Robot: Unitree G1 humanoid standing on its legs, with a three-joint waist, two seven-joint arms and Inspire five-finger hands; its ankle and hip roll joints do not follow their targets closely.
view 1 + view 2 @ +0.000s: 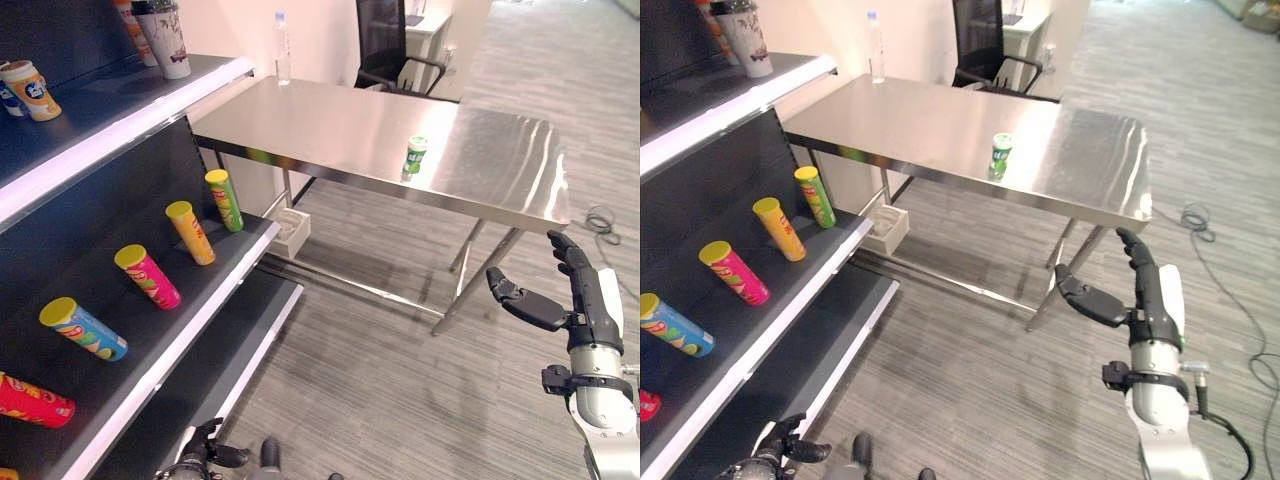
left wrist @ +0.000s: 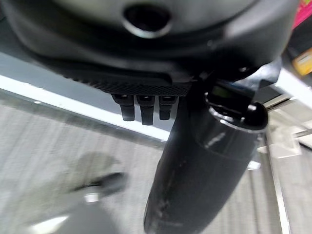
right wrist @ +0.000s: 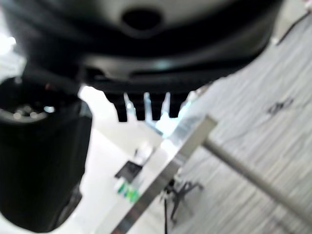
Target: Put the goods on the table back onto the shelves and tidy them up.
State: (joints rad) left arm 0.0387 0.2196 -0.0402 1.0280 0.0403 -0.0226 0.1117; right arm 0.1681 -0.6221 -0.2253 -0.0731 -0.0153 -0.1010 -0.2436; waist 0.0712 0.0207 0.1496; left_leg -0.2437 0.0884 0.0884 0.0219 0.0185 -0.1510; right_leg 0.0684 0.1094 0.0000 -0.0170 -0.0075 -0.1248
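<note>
- the steel table [image 1: 330, 130] stands in the middle of the room, and one small green-and-white can [image 1: 415, 155] sits upright on it, toward its right half, with bare metal all round it.
- a clear bottle [image 1: 282, 48] stands at the table's far left corner, well apart from the can.
- the right hand [image 1: 1145, 295] is raised below the table's near right corner, over the floor, fingers straight and thumb spread wide; it is released and holds nothing.
- the left hand [image 1: 205, 450] is low, just in front of the bottom shelf; its fingers look relaxed and nothing is in them.
- on the middle shelf [image 1: 215, 290] stand four tall tubes in a row: a green tube [image 1: 225, 200], an orange tube [image 1: 190, 232], a pink tube [image 1: 148, 276] and a blue tube [image 1: 82, 328], each yellow-capped, each apart from its neighbour.
- a red tube [image 1: 32, 400] stands lower left of the blue one.
- on the top shelf [image 1: 150, 100] stand a pale cup [image 1: 170, 38] and a small orange-banded cup [image 1: 32, 90].
- a black office chair [image 1: 385, 45] stands behind the table.
</note>
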